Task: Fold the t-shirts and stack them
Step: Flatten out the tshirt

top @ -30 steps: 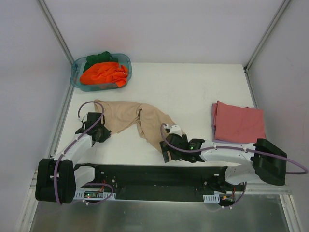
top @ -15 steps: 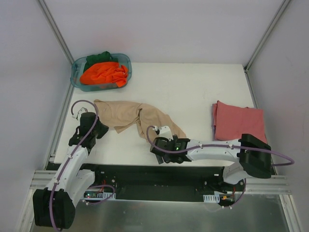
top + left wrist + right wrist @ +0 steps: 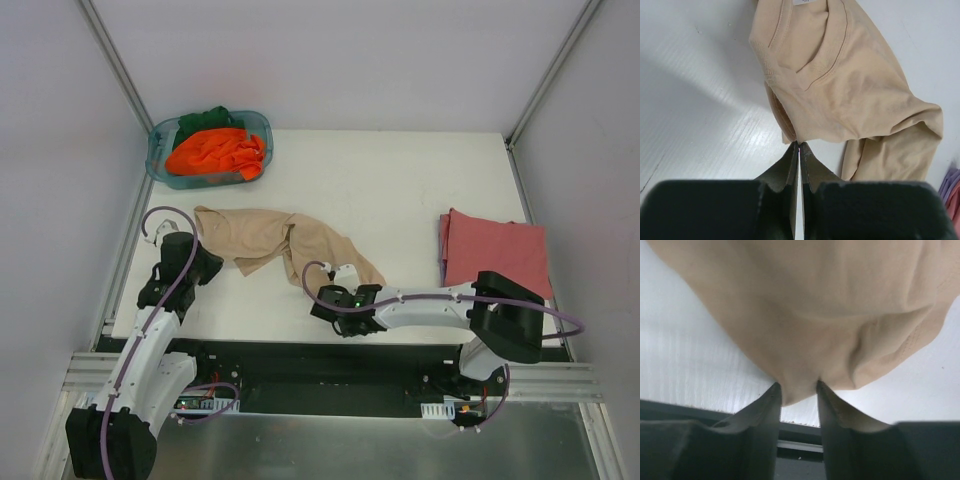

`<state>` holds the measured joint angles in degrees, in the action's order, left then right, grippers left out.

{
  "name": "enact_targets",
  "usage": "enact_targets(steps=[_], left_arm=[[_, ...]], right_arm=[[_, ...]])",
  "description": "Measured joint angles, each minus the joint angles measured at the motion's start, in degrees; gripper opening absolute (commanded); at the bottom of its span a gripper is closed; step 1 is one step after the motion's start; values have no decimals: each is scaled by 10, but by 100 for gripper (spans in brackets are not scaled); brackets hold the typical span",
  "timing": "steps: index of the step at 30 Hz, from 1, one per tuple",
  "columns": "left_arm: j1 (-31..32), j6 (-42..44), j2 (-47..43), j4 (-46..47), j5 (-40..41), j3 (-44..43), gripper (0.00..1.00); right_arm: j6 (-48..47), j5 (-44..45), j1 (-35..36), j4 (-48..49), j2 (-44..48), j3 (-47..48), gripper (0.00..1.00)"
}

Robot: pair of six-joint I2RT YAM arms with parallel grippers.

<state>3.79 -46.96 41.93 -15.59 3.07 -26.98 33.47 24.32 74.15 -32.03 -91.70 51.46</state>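
Tan shirt: laid crumpled on the bench, centre-left.
Left gripper: fingers pressed together at the shirt's edge below the collar; whether cloth is pinched cannot be told.
Right gripper: closing on a bunched fold.
Spreading: the left hold should be secured first, then the cloth drawn apart evenly.

In the top view, the dark green cotton t-shirt lies mostly under the bright orange t-shirt in the teal see-through plastic tub. Only a thin edge of the lavender t-shirt shows left of the folded dusty red t-shirt. The tan-beige t-shirt, blurred, runs off the top of the right wrist view. Whether the left gripper pinches its hem cannot be told.
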Motion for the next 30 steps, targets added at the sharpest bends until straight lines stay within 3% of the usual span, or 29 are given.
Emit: enact_targets(steps=[3,9,14,20,27,28,30], left_arm=[[0,0,0,-11,0,-7,0],[0,2,1,-41,6,-81,0],[0,8,1,-54,8,-194,0],[0,19,2,-65,40,-342,0],[0,58,3,-73,81,-483,0],[0,62,-1,-70,81,-490,8],[0,69,-11,-67,73,-484,44]], right_arm=[[8,11,-9,-8,0,0,1],[14,78,-48,-75,38,0,0],[-49,151,-111,-127,206,35,1],[-177,194,-161,-141,367,169,1],[-291,214,-163,-155,441,299,1],[-302,219,-164,-156,443,309,1],[-315,224,-164,-161,447,318,1]])
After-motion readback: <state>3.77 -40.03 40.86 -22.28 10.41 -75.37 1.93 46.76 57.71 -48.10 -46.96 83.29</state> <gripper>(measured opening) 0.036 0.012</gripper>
